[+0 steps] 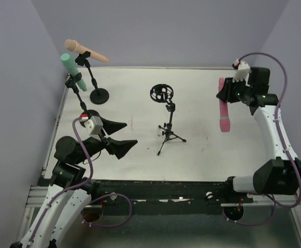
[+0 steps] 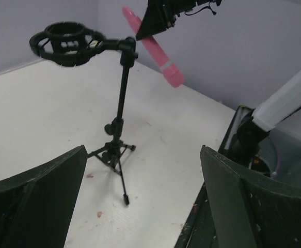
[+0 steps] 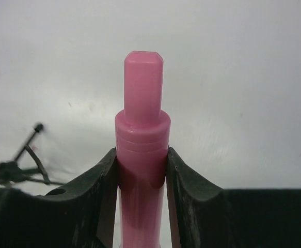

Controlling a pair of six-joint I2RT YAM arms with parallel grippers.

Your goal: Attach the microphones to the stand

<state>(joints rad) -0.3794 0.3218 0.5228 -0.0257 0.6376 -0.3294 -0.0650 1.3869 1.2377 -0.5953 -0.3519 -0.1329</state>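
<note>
- The right pincer point(image 3: 142, 168) clamped the pink microphone point(image 3: 142, 98), holding it off the bench point(image 1: 140, 88).
- The left pincer point(image 1: 120, 136) gaped wide beside the tripod stand point(image 1: 169, 124).

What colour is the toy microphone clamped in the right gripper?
The tapered plastic microphone is pink, clearest in the right wrist view.

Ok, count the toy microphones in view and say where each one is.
3. The tapered peach-tan microphone is clipped on the far-left round-base stand, the mint-teal microphone on the black stand just nearer, and the pink microphone is clamped in the right gripper above the table's right side.
</note>
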